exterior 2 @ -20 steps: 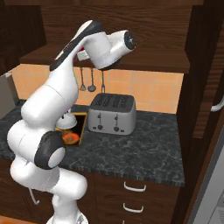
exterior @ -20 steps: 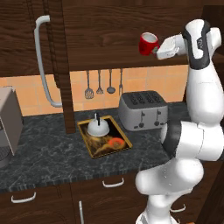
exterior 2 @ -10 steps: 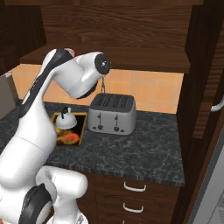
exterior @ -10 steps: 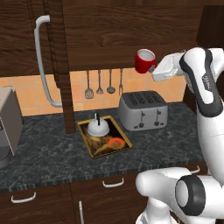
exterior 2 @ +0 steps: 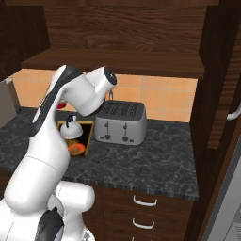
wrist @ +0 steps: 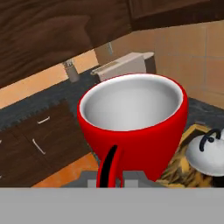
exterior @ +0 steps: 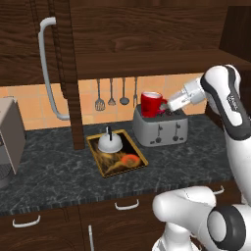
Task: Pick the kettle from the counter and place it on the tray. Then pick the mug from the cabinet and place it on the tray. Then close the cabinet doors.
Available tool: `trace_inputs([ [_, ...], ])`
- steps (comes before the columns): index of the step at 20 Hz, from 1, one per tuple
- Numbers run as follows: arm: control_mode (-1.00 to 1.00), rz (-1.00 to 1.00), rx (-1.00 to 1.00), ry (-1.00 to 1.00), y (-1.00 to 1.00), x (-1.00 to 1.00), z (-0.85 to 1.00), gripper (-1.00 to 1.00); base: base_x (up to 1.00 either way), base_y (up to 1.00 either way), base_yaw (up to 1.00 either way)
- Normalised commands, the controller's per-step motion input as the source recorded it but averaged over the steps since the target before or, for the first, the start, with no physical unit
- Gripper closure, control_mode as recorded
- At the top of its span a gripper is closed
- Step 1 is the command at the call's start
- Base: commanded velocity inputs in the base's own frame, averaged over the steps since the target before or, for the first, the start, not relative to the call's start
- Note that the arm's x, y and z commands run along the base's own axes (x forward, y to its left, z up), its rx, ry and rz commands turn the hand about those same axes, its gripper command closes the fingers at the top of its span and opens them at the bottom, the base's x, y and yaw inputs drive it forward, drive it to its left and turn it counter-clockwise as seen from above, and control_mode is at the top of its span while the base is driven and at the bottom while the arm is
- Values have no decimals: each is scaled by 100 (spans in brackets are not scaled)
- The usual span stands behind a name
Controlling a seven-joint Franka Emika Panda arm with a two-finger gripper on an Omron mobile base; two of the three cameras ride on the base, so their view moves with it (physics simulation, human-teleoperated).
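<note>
My gripper (exterior: pixel 167 104) is shut on the red mug (exterior: pixel 153 104), which hangs in the air in front of the toaster, right of the tray. In the hand view the mug (wrist: pixel 131 116) is upright with its white inside showing and its handle toward me. The silver-white kettle (exterior: pixel 110 142) stands on the back half of the yellow-rimmed tray (exterior: pixel 95 157) on the dark counter (exterior: pixel 49 171). The hand view has the kettle (wrist: pixel 209 153) and tray (wrist: pixel 181 168) below and to the right of the mug. The right base view has the kettle (exterior 2: pixel 70 131) on the tray (exterior 2: pixel 81 124) behind my arm.
A silver toaster (exterior: pixel 159 128) stands right of the tray, behind the mug. The left cabinet door (exterior: pixel 66 73) hangs open with its bar handle (exterior: pixel 49 68); the right door's handle (exterior 2: pixel 234 110) is at the far right. A grey appliance (exterior: pixel 7 139) is at the left. Utensils (exterior: pixel 112 93) hang on the wall.
My arm has carried the mug down from shelf height and a little left, to in front of the toaster.
</note>
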Motion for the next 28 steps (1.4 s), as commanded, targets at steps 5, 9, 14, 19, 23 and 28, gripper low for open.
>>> trace_inputs([
  [5, -100, 18, 0, 27, 58, 45, -100, 100, 0, 0, 0],
  [9, -100, 7, 0, 3, 33, 75, -100, 100, 0, 0, 0],
  [14, -100, 8, 0, -7, 7, 59, -100, 100, 0, 0, 0],
  [19, -100, 5, -5, -35, 16, 19, -100, 100, 0, 0, 0],
  [23, -100, 1, -8, -24, 23, 0, -97, 100, 0, 0, 0],
  [28, -100, 0, 0, -11, 10, 7, -48, 100, 0, 0, 0],
])
